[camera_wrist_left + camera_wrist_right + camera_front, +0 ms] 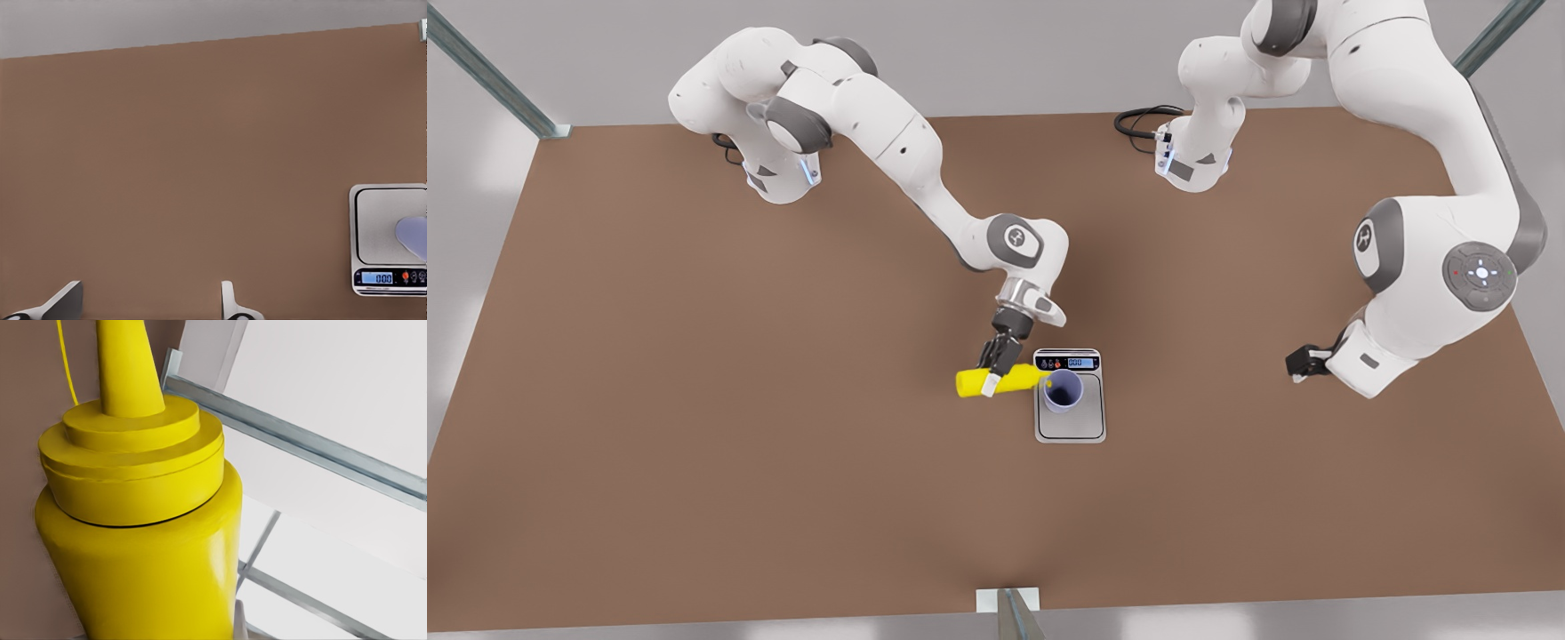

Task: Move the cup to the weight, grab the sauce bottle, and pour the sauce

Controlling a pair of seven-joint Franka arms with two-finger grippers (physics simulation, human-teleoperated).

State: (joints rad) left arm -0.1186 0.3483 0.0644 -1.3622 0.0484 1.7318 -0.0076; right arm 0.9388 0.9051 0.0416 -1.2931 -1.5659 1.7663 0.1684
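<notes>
A: Status on the pour?

B: Right gripper (996, 369) is clamped across the body of the sauce bottle (1000, 381). Bottle is tipped to near horizontal, nozzle pointing away from the gripper toward the cup (1064, 390). In the right wrist view the sauce bottle (140, 540) sits straight ahead of the fingers, nozzle end nearest the camera.

A: Why grip mid-body?

B: My read: it keeps the nozzle end clear of the fingers, so the tip can reach over the cup rim without the gripper touching the cup.

A: Cup position?

B: Upright on the weight (1070, 427), on the half nearer the display strip, just beyond the nozzle tip. Nozzle looks to be at or over the cup rim; I can't tell if sauce is flowing.

A: So step one is done?

B: Judging by the layout, yes. Cup is on the platform, bottle is lifted off the table (694, 400), pour is in hand.

A: Other arm?

B: Left gripper (1303, 362) waits well off to the side of the weight, away from the bottle. Its fingers (65, 300) are apart, nothing between them. From its wrist camera the weight (373, 223) sits off to one side, with part of the cup (413, 235) on it.

A: Risk?

B: Nozzle drifting off the rim would put sauce on the platform.
</notes>
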